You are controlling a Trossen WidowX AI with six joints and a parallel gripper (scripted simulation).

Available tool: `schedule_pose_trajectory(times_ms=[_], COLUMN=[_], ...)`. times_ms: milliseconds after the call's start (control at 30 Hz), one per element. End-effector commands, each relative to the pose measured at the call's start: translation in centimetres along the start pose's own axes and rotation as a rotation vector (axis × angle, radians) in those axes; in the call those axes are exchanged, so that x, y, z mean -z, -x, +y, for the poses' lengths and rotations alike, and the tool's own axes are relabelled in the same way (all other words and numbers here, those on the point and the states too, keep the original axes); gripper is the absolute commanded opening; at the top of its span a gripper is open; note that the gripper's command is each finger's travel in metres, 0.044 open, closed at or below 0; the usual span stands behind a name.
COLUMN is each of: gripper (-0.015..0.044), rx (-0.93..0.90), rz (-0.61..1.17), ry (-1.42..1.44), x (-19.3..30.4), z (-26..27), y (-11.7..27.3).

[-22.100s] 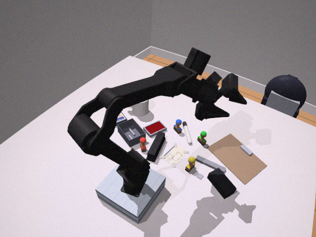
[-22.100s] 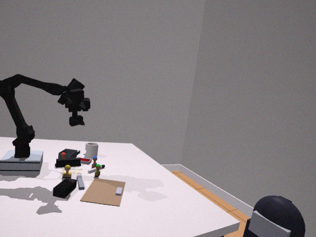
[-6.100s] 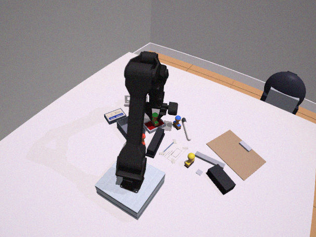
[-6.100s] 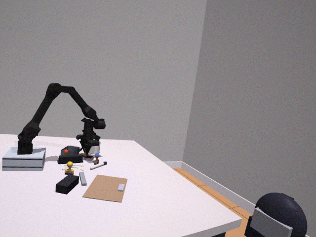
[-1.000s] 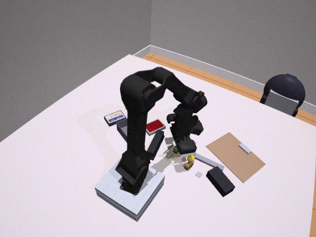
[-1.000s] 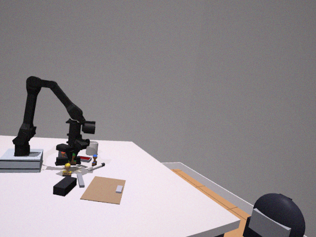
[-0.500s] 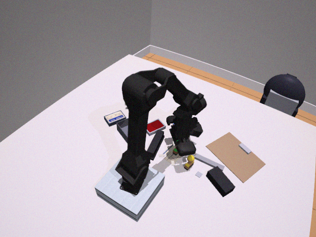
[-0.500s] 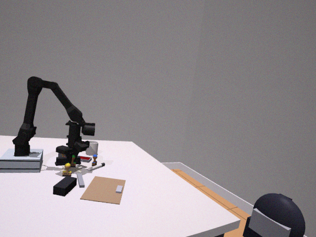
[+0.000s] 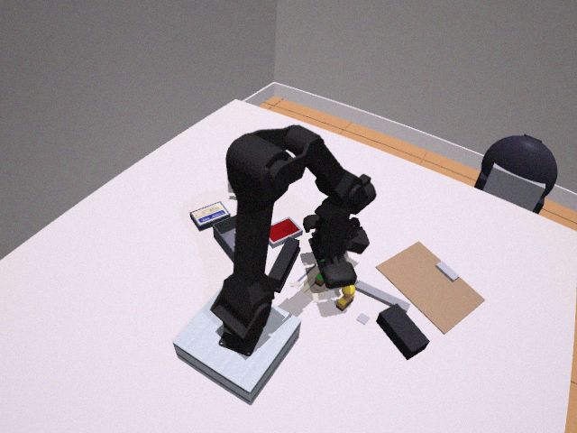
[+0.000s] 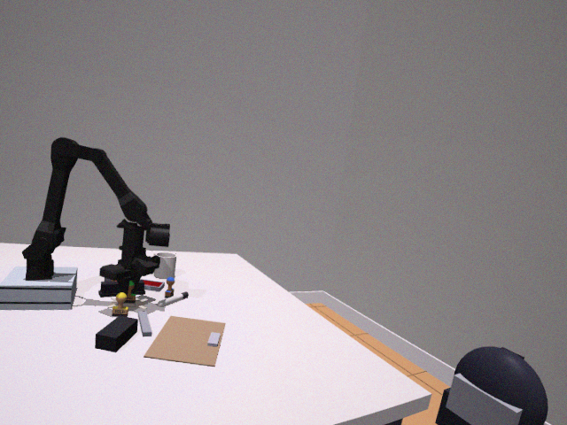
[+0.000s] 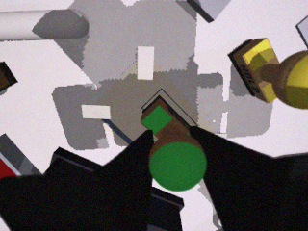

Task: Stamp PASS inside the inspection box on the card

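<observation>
My gripper (image 11: 171, 134) is shut on the green-topped stamp (image 11: 178, 166) (image 10: 131, 292) (image 9: 319, 278), which I take as the PASS stamp; its label is not readable. The stamp is low over the beige card (image 11: 120, 98), its base covering most of the outlined box (image 11: 161, 89). A corner of the outline shows beyond the base. I cannot tell whether the base touches the card. White strips lie on the card's edges. The red ink pad (image 9: 285, 229) (image 10: 152, 284) (image 11: 6, 168) lies open. Any print under the stamp is hidden.
A yellow HOLD stamp (image 9: 348, 290) (image 10: 120, 304) (image 11: 260, 67) stands close to the card. A blue-topped stamp (image 10: 169, 288), a marker (image 10: 173, 299) (image 11: 58, 24) and a mug (image 10: 166, 265) are nearby. A grey bar (image 9: 381, 295), black block (image 9: 403, 330) and brown board (image 9: 419, 284) lie beyond.
</observation>
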State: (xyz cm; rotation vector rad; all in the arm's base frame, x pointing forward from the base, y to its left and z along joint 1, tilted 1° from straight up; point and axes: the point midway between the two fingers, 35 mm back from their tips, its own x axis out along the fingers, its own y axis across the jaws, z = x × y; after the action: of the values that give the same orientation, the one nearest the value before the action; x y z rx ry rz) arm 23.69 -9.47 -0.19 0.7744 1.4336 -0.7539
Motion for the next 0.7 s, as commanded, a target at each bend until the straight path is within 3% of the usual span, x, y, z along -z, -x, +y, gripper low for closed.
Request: schedule_pose_trajectory(times_ms=[0, 667], gripper=[0.0000, 0.0000], rx=[0.006, 0.007], rz=[0.000, 0.000], ry=[-0.004, -0.004], x=[0.07, 0.11], z=[-0.13, -0.16], y=[-0.40, -0.88])
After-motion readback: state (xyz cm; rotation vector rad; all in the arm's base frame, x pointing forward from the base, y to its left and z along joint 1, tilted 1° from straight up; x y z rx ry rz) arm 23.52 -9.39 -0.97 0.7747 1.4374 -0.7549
